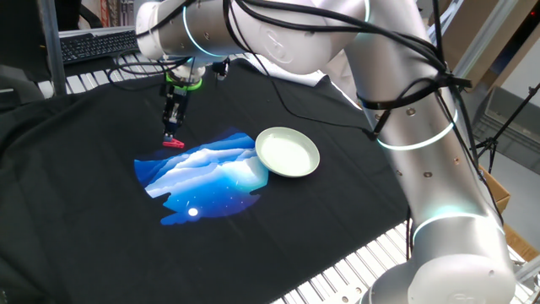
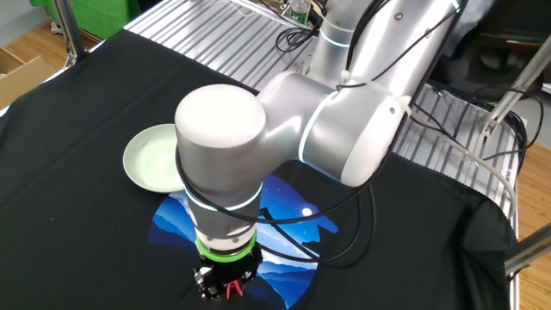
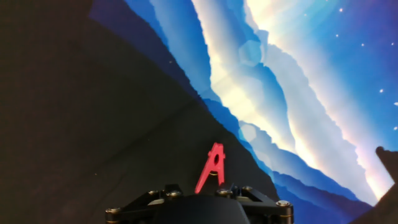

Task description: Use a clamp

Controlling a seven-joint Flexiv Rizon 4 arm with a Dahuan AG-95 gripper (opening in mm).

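Pointing down, the hand [image 1: 171, 135] pinches the tiny red plastic clamp [image 1: 175, 143], fingers part-open, at nine o'clock of the pale green round plate [image 1: 288, 152]; the shallow grip could let it slip.

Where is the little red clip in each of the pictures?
One fixed view: the clamp is left of centre, under the gripper, at the blue print's corner.
The other fixed view: bottom edge, a red sliver under the arm.
Hand view: bottom centre, on black cloth.
Shared landmark: the blue print.
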